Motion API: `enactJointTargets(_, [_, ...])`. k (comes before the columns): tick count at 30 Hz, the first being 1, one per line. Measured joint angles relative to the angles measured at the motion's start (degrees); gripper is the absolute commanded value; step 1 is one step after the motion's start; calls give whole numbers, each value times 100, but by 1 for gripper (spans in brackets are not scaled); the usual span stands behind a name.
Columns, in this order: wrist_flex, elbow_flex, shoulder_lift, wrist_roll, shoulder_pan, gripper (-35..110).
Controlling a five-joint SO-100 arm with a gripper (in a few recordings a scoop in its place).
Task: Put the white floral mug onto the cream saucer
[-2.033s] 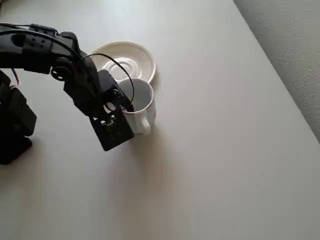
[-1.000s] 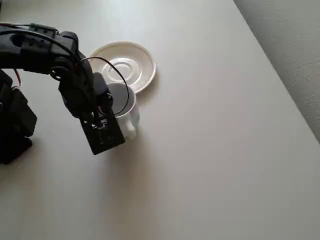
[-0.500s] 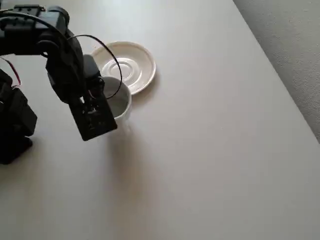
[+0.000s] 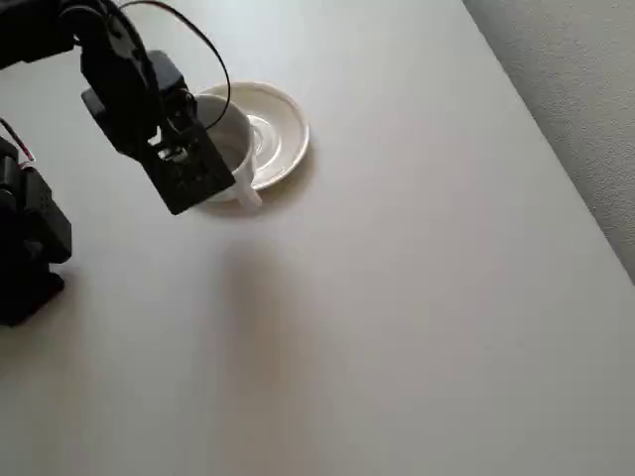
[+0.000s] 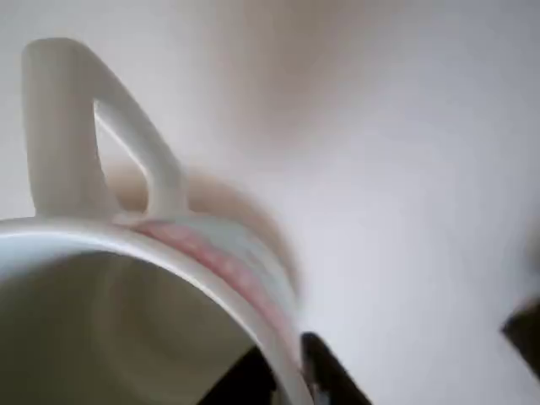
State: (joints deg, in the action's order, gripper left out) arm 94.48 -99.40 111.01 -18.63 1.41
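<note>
The end effector (image 4: pixel 203 159) grips the rim of one mug (image 4: pixel 230 149), which sits right beneath it, over the left edge of the one saucer (image 4: pixel 283 129) on the desk (image 4: pixel 417 297). The arm hides much of the mug. In the wrist view the mug's (image 5: pixel 126 312) handle and wall are blurred.

A smooth, matte, pale beige desk (image 4: pixel 417 297) spans most of the overhead view. Beyond its slanted right edge, at the upper right, lies a grey speckled carpeted floor (image 4: pixel 575 89). Soft, diffuse light casts faint, blurred shadows across the desk's surface.
</note>
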Motion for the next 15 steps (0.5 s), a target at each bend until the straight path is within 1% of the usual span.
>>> enactJointTargets(7, [-114, 26, 0, 299, -888, -2])
enactJointTargets(15, [-615, 26, -369, 413, -1468, -2])
